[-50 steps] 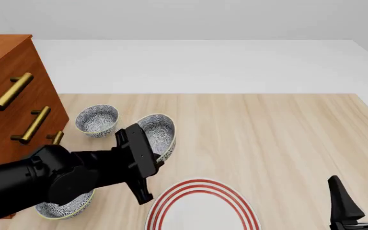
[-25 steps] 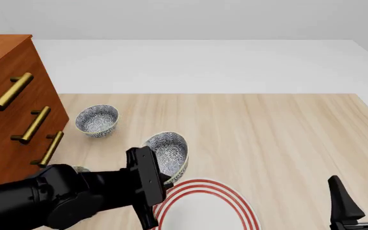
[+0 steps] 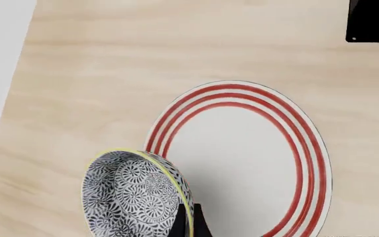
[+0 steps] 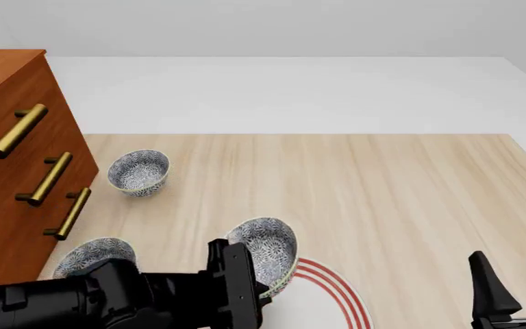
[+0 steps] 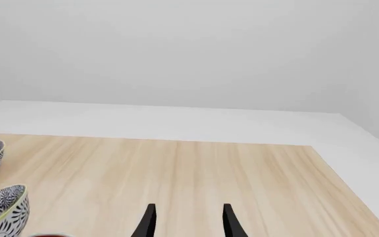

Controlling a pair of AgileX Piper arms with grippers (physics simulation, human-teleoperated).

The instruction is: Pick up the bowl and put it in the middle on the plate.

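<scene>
**A:** What does the left arm's black pincer (image 3: pixel 187 222) hold?

**B:** It pinches the rim of the small round blue-grey speckled ceramic bowl with a yellow-green rim (image 4: pixel 265 252), one finger (image 3: pixel 179 223) inside and one outside the wall. The bowl is tilted on edge, its patterned inside turned outward, raised over the near left rim of the large flat white plate with three thin red rings (image 4: pixel 334 288); in the left wrist view it (image 3: pixel 136 197) overlaps that rim of the plate (image 3: pixel 242 163), whose white middle lies bare.

**A:** And the right arm's black pincer (image 5: pixel 188 219)?

**B:** Spread apart, gripping nothing, low at the right front edge of the light wooden table (image 4: pixel 382 192), well apart from the plate; the front view shows it (image 4: pixel 511 282) with both fingers pointing up.

**A:** What else lies around?

**B:** Two look-alike speckled bowls sit on the table: one (image 4: pixel 139 171) farther back by the brown wooden drawer cabinet with brass bar handles (image 4: pixel 11 157), one (image 4: pixel 96 254) at the near left, just beside the left arm.
</scene>
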